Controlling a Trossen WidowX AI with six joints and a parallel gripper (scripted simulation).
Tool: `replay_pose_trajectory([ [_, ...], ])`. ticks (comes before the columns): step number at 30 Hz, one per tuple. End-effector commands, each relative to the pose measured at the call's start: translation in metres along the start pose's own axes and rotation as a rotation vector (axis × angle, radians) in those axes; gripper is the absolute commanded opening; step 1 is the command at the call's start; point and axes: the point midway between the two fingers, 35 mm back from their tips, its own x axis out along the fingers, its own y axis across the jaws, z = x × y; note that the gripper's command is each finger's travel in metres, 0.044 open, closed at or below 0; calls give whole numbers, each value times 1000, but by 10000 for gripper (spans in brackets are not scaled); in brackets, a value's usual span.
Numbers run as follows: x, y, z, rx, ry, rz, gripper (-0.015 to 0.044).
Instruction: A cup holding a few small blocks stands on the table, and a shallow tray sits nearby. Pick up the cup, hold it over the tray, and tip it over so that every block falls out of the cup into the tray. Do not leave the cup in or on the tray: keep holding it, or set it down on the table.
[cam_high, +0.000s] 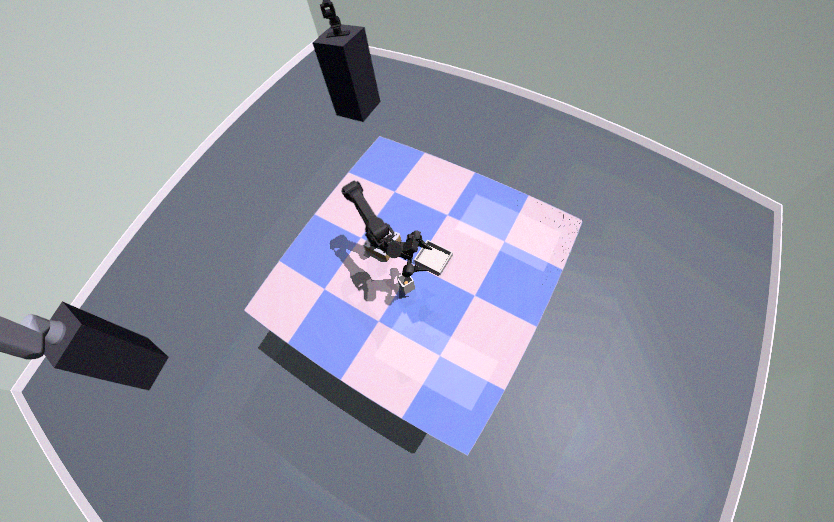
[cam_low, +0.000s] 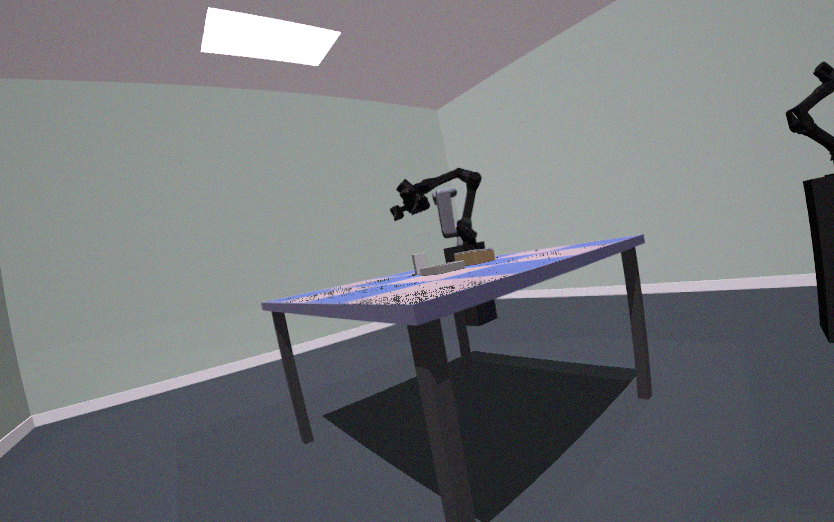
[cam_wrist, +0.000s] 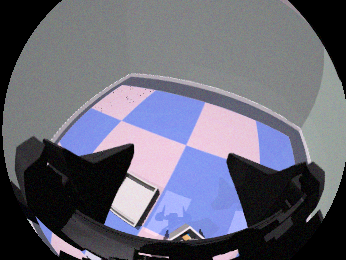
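Hanging over the table, the gripper gapes fully open, holding nothing; the cup stands upright near the tray.

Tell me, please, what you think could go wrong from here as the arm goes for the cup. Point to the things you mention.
The open claw (cam_high: 419, 254) (cam_wrist: 182, 154) is above the table beside the tray (cam_high: 434, 257) (cam_low: 442, 268) (cam_wrist: 132, 199), so a low approach might knock the tray. The cup (cam_high: 408, 284) (cam_low: 419, 263) (cam_wrist: 188, 230) stands close to the tray; a finger could clip it and perhaps tip it, spilling the orange block (cam_high: 406, 281) (cam_wrist: 187, 237) inside onto the table.
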Motion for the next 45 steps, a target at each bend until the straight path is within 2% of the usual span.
replay_pose_trajectory([
  [1,-9,6,-23,72,54,-94,440],
  [13,-37,13,-85,254,133,-390,440],
  [25,-64,10,-149,425,130,-703,440],
  [33,-64,9,-155,435,128,-721,440],
  [45,-38,5,-197,434,128,-721,440],
])
